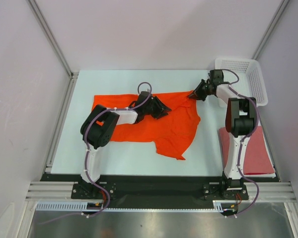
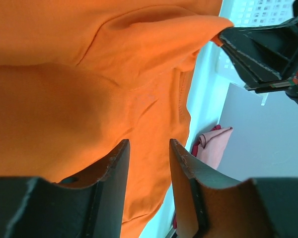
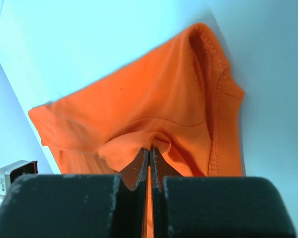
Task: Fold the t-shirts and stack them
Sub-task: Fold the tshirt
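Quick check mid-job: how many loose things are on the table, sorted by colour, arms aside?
Orange: 1, the orange shirt, folded in half lengthwise
Red: 1, the red shirt, near right edge
White: 1, the basket, far right corner
Total: 3

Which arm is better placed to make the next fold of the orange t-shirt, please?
Right, probably: the right gripper is shut on the far right corner of the orange t-shirt, while the left gripper stands open over its middle, gripping nothing.
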Controlling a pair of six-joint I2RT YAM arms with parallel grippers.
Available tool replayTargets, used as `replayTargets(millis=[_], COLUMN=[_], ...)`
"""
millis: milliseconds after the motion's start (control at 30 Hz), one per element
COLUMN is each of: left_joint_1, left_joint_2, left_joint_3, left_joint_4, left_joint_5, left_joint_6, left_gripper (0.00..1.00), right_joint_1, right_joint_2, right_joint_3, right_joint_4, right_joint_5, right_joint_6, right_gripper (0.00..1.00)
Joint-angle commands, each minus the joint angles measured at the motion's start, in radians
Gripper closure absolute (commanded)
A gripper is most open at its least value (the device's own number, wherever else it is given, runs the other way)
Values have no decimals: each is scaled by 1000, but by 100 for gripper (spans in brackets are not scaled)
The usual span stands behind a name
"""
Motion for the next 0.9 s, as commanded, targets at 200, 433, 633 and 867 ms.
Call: replayTargets(millis=[200, 433, 633, 867], left_joint_1=[-20, -54, -80, -89], left_joint_2=[59, 81, 98, 122], left_joint_3=[88, 127, 182, 217], left_joint_4=[61, 0, -86, -137], left_joint_5=[-68, -183, -289, -362], left_joint_6=[-25, -29, -28, -47], left_gripper=[64, 61, 59, 62], right_joint_1=[-6, -9, -9, -10], right_joint_2=[5, -8, -8, -9], right_joint_3=[28, 13, 0, -4], right_joint_4=[44, 49, 60, 69], right_joint_5=[-28, -33, -37, -48], right_joint_6=[19, 12, 14, 17], right_gripper=[97, 98, 98, 99])
